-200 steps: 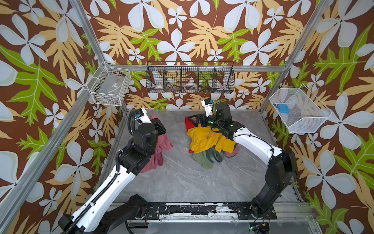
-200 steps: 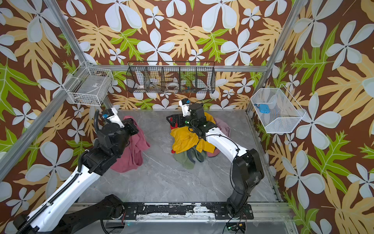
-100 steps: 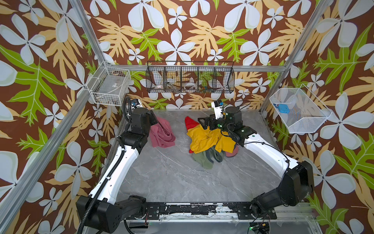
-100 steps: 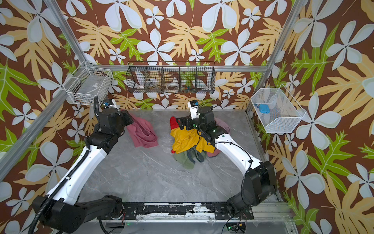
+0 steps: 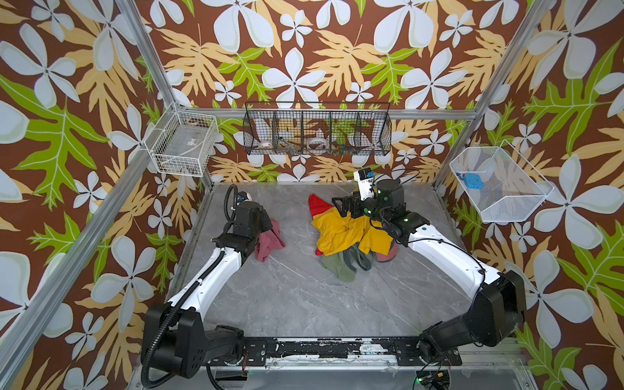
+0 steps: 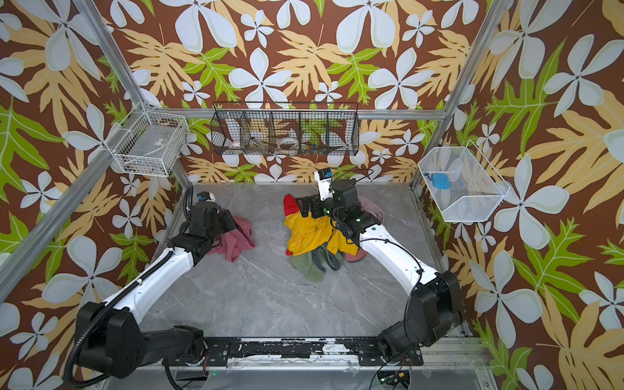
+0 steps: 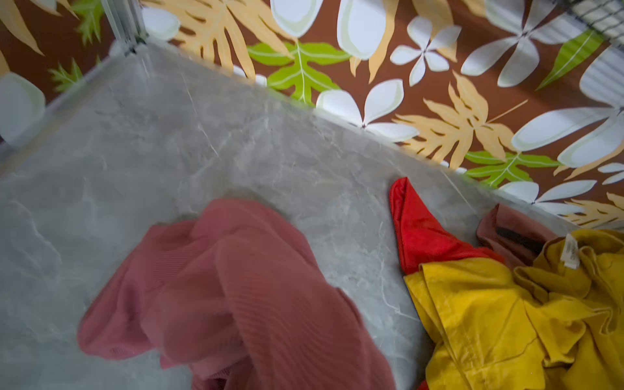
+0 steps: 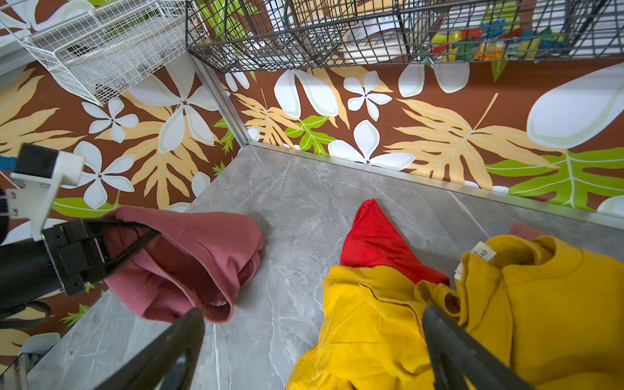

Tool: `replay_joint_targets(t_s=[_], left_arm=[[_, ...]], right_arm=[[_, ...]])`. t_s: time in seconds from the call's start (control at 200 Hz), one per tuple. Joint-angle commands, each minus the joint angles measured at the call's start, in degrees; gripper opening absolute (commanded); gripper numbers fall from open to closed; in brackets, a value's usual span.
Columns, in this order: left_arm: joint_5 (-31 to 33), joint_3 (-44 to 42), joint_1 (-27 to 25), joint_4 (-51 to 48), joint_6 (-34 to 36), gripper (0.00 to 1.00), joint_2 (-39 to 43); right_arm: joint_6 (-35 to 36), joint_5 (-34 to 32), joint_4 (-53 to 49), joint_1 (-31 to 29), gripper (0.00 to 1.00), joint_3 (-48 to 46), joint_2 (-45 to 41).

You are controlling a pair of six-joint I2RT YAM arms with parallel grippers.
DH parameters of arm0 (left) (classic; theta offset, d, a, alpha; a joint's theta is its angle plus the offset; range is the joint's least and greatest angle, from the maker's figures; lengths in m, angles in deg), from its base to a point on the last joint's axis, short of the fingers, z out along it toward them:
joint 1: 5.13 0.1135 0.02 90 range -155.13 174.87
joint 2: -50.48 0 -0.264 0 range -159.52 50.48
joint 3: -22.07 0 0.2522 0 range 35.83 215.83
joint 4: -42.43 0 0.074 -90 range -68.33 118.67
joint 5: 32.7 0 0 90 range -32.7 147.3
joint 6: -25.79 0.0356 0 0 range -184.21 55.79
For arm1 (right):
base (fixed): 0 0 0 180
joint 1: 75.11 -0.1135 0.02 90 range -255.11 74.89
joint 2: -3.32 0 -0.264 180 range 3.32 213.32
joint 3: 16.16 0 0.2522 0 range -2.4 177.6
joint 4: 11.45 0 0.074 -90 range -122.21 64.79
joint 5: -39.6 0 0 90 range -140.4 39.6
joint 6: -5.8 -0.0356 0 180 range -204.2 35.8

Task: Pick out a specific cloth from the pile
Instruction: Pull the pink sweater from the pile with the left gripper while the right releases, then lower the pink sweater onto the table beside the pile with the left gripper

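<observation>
— Top views?
— The cloth (image 5: 269, 240) is at nine o'clock from the pile (image 5: 341, 233), well apart.
— Left wrist?
— It droops low over the surface (image 7: 169, 135).
— Right wrist?
— My left gripper (image 8: 141, 236) is clamped on the cloth. The right gripper (image 8: 312, 320) is spread wide and empty. It's picked out, I reckon; next I lower it and let go.

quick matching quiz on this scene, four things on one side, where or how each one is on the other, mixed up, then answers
1 the cloth
2 red cloth
3 olive-green garment
4 right gripper

a open, holding nothing
b near edge of the pile, partly under the yellow garment
c clamped in the left gripper, apart from the pile
d far left corner of the pile

Pairs: 1-c, 2-d, 3-b, 4-a
</observation>
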Motion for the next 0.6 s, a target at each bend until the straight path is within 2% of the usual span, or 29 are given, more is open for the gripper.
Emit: replay_joint_targets(t_s=[0.0, 0.125, 0.235, 0.445, 0.596], left_arm=[[-6.15, -1.41, 0.03, 5.13, -3.97, 0.0, -1.7], [-12.43, -1.42, 0.1, 9.47, -5.32, 0.0, -4.62], [-14.72, 0.67, 0.99, 11.14, -6.16, 0.0, -6.02], [-20.34, 1.74, 6.98, 14.97, -9.08, 0.0, -6.89], [-21.62, 1.42, 9.59, 13.68, -8.03, 0.0, -9.35]], right_arm=[[-0.64, 0.37, 0.47, 0.02, 0.99, 0.61, 0.65], [-1.41, 1.57, 0.47, 0.05, 0.98, 1.22, 1.5], [-1.72, 1.76, 0.45, 0.04, 0.98, 1.23, 1.55], [-2.16, 1.24, 0.45, 0.02, 0.97, 0.67, 1.28], [-2.38, 0.55, 0.51, 0.01, 0.97, 1.1, 1.68]])
